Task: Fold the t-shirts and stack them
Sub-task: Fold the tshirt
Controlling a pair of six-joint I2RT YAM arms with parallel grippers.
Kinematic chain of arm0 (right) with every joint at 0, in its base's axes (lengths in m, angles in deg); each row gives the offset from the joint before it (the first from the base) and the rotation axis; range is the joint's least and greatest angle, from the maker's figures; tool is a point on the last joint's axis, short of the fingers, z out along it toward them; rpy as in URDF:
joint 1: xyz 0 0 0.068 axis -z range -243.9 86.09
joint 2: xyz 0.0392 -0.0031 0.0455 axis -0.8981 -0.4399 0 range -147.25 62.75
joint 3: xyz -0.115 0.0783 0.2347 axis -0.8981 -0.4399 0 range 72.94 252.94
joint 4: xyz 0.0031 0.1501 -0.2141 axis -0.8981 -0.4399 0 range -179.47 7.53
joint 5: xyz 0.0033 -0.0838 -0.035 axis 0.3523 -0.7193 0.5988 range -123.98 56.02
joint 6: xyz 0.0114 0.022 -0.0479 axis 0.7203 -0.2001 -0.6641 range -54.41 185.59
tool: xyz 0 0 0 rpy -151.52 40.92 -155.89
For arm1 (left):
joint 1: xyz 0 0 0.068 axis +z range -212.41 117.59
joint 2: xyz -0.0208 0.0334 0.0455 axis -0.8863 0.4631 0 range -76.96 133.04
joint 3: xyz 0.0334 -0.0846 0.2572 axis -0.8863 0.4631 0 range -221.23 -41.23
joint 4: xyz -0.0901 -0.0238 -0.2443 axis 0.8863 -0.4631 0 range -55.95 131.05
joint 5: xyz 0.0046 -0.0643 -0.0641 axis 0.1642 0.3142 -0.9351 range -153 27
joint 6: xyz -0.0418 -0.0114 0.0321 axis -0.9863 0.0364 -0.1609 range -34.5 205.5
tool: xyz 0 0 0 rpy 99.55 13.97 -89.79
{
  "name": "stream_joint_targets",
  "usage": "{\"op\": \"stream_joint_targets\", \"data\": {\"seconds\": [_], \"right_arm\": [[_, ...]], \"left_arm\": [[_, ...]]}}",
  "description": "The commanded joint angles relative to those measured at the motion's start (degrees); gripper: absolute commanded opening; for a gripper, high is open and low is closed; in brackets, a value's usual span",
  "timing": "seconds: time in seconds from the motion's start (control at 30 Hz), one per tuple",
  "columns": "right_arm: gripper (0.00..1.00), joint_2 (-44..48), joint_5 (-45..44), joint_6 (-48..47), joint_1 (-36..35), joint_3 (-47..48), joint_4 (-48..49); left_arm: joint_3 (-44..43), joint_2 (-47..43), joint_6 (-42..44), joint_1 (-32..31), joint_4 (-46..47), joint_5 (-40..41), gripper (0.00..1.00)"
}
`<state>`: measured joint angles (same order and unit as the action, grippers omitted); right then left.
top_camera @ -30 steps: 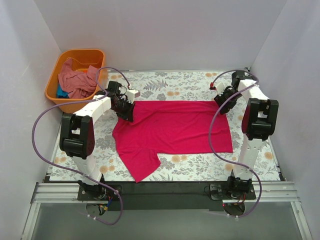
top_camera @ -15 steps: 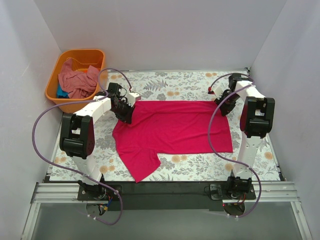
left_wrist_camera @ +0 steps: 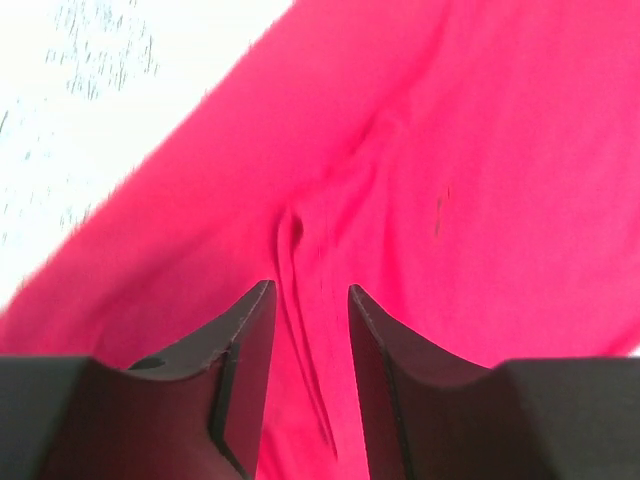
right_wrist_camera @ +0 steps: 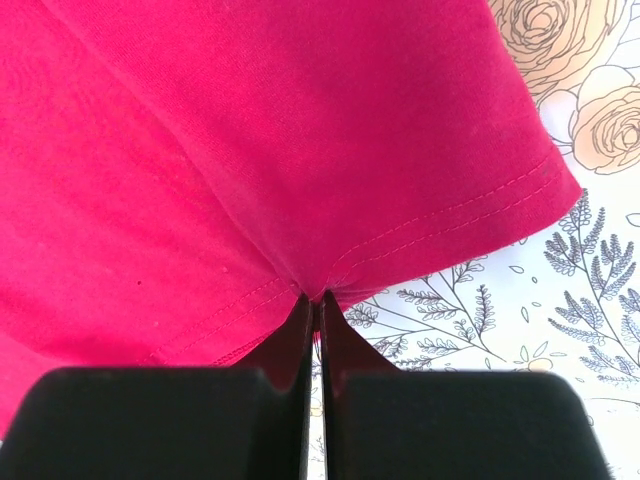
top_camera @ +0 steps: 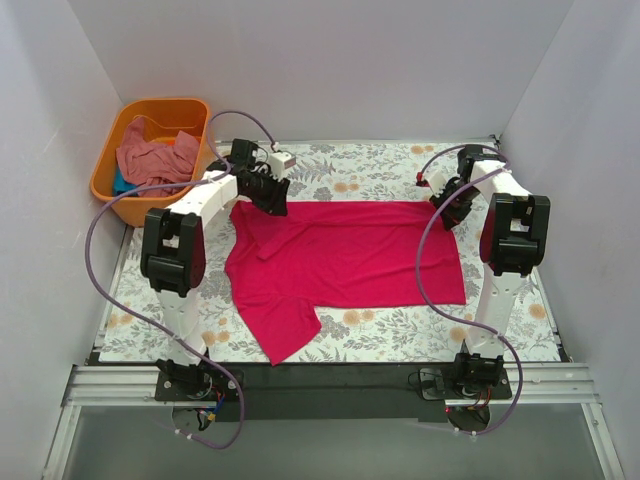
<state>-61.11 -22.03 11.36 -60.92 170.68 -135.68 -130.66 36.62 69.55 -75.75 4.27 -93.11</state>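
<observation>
Crimson-pink t-shirt (top_camera: 350, 255): it lies spread flat on the middle of the surface, between my two arms. One short sleeve points toward the near edge on my left side.
Left pincer (left_wrist_camera: 308, 292): it is over the far left corner of the crimson-pink t-shirt. Its two fingers stand apart with a clear gap, and nothing is clasped between them.
Cloth under the left pincer: my left wrist view shows a narrow raised wrinkle running through the gap. I cannot tell whether my fingertips touch the fabric.
Right pincer (right_wrist_camera: 313, 300): it is at the far right corner of the crimson-pink t-shirt. Its fingers are pressed together, pinching the stitched hem, and the cloth puckers into small folds at the pinch.
Hem: beside the pinch, the double-stitched edge runs out to a free corner that lies flat on the printed leaves and roses.
Surface (top_camera: 360, 175): it is covered with a floral cloth, which shows on every side of the crimson-pink t-shirt.
Orange plastic tub (top_camera: 160, 104): it sits at the far left corner of the floral cloth, close to the spread tee.
Salmon-pink t-shirt (top_camera: 150, 162): it is crumpled inside the orange plastic tub.
Teal-blue t-shirt (top_camera: 122, 185): only a small patch shows, low in the tub against its near wall and under the salmon-pink t-shirt.
</observation>
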Motion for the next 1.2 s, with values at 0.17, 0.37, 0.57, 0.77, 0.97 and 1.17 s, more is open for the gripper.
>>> {"op": "stream_joint_targets", "data": {"seconds": [0.17, 0.37, 0.57, 0.77, 0.97, 1.17], "right_arm": [[0.01, 1.51, 0.36, -2.01, 0.18, 2.03, -0.93], [0.01, 1.33, 0.53, -2.19, 0.18, 2.29, -0.93], [0.01, 1.24, 0.54, -2.01, 0.18, 2.72, -0.84], [0.01, 1.51, 0.62, -1.84, 0.18, 2.9, -0.84], [0.01, 1.95, 0.19, -1.92, 0.18, 3.25, -0.93], [0.01, 2.04, -0.34, -2.19, 0.18, 3.95, -0.93]], "left_arm": [[-4.53, 6.39, -2.95, -3.0, 3.55, -0.3, 0.37], [-3.83, 7.53, -2.43, -3.97, 3.55, 0.31, 0.36], [-2.33, 4.56, -2.25, -4.06, 3.64, 0.14, 0.04], [-0.22, 0.68, -1.72, -4.06, 2.85, 0.31, 0.0], [0.83, -3.36, -1.81, -4.41, -0.4, -3.11, 0.0], [3.73, -6.26, -1.2, -5.38, -2.95, -4.17, 0.0]]}}
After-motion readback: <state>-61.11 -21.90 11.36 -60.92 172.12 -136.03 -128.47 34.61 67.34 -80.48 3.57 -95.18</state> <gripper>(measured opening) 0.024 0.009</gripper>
